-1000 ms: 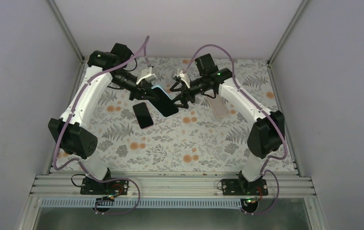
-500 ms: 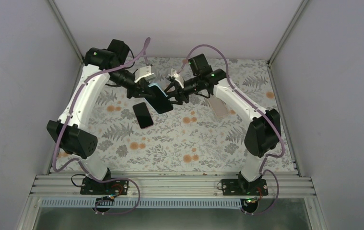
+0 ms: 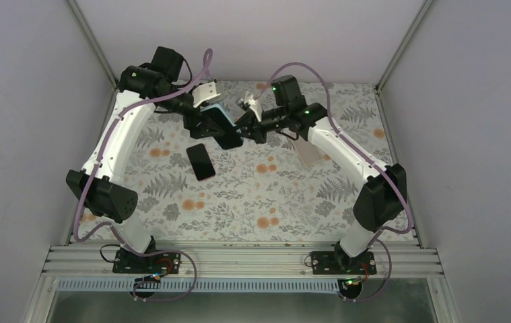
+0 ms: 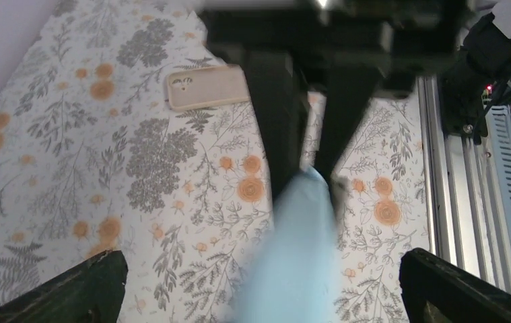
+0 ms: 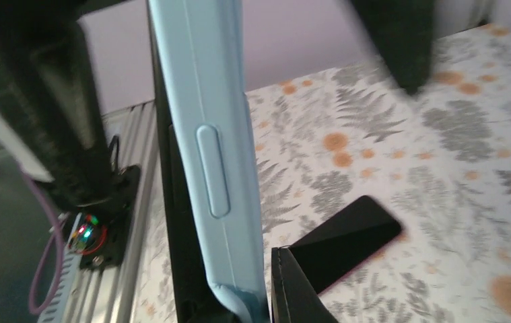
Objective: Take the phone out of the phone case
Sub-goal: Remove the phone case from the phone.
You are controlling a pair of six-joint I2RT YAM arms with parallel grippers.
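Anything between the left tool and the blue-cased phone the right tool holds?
Nothing visible. The left tool sits right beside the blue-cased phone; the black phone and beige case lie on the table below.

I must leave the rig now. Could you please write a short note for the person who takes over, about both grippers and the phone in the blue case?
The right gripper is shut on the light blue case and holds it in the air above the table.
The left gripper is at the free end of the case; whether it grips cannot be told.
The phone appears to sit inside the case, dark screen showing.
On the table lie a bare black phone and a beige case, apart from each other.
Done: the cased phone is off the table. Left: get the phone out of the case.
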